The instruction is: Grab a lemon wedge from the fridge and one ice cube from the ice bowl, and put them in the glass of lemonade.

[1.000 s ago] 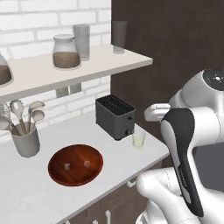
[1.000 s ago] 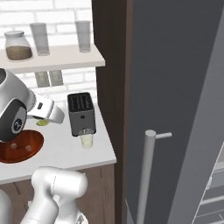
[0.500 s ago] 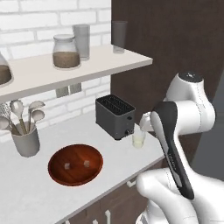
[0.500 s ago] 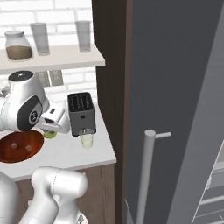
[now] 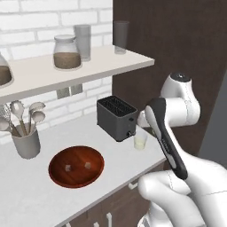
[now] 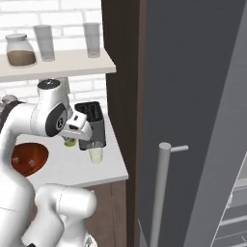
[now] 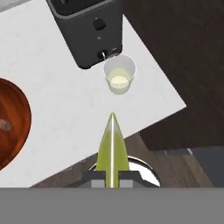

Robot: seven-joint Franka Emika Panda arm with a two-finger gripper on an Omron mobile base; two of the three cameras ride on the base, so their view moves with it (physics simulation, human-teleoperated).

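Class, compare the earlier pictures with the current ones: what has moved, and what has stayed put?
The arm has swung toward the glass of lemonade, carrying the lemon wedge shut in the gripper. The glass, toaster and bowl stayed put.

The ice bowl (image 5: 76, 166) is glossy reddish-brown wood. The glass of lemonade (image 7: 119, 73) is clear and smooth. The toaster (image 5: 117, 118) looks matt dark metal. The desk (image 5: 26, 190) is smooth, matt pale grey. The lemon wedge (image 7: 112, 149) has a smooth yellow-green skin. The wall (image 5: 40, 24) is white brick.
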